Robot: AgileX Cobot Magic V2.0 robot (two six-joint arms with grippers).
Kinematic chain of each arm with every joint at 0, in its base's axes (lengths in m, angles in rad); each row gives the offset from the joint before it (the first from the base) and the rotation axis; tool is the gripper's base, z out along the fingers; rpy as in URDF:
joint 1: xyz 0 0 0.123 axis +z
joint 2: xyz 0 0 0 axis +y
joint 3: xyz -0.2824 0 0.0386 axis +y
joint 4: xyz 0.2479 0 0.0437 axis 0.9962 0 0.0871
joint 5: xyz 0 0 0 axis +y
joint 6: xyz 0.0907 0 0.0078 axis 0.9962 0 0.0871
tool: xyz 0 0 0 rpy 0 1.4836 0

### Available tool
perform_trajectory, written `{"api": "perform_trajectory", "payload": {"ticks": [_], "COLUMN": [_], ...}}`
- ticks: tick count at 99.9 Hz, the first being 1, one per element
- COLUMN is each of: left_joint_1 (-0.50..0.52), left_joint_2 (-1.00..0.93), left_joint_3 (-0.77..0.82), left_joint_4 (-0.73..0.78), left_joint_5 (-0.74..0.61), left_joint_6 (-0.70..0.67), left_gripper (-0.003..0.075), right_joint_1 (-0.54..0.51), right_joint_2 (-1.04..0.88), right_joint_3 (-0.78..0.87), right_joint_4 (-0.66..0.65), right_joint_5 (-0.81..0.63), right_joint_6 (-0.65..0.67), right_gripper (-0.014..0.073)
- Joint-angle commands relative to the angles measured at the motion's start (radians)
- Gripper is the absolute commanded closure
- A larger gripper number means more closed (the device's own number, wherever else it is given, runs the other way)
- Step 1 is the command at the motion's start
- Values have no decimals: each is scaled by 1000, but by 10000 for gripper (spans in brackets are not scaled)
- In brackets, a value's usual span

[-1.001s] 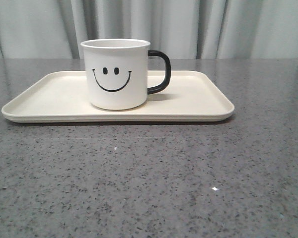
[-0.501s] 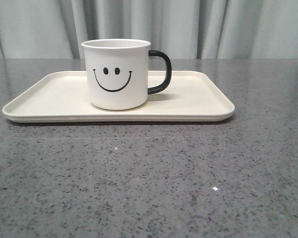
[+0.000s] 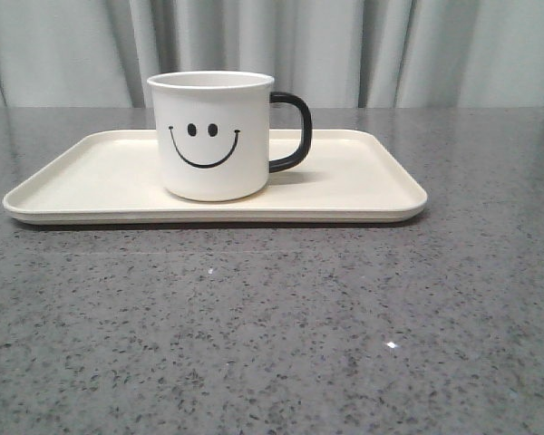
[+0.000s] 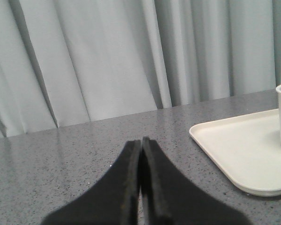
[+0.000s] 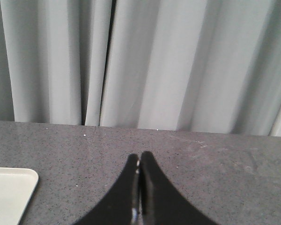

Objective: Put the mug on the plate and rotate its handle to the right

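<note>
since the mug (image 3: 213,136) stands upright at centre frame on the plate (image 3: 363,186) with its handle (image 3: 293,131) pointing right, the task looks finished, and both left gripper (image 4: 141,143) and right gripper (image 5: 139,157) fingers are pressed together, holding nothing, needing no further move.

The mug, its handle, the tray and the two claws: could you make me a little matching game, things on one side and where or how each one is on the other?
Things:
1. mug
2. handle
3. tray
4. left claw and right claw

Descriptions:
A. black loop pointing to the right in the front view
B. lying flat on the grey table
C. shut, holding nothing, away from the mug
D. standing upright on the tray, smiley face toward the front camera

Right pairs: 1-D, 2-A, 3-B, 4-C
</note>
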State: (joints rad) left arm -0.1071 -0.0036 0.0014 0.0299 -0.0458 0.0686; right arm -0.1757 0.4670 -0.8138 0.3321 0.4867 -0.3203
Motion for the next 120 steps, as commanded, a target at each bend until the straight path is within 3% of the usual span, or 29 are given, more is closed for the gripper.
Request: {"api": "perform_trajectory", "payload": {"ticks": [1,46,73,120], "left_joint_1": [1,6,100,100], "left_joint_2": [-29,-29,-29,-29], "left_joint_3": [8,8,8,8], "left_joint_4": [46,30,-43,-57], "left_joint_5": [-69,-32,-6,13], "left_joint_6": [-6,-6,-17,-17], "left_gripper": [740,740,740,740], "right_joint_1": [-7,-7,-7,-7], "right_joint_2": [8,8,8,8], "right_joint_3": [-24,-24,-24,-24], "right_joint_4": [-2,-2,-2,-2], "right_joint_5": [-77,-77,-77,-77], "right_joint_6": [-5,-5,-5,-5], "right_gripper": [713,713,713,713]}}
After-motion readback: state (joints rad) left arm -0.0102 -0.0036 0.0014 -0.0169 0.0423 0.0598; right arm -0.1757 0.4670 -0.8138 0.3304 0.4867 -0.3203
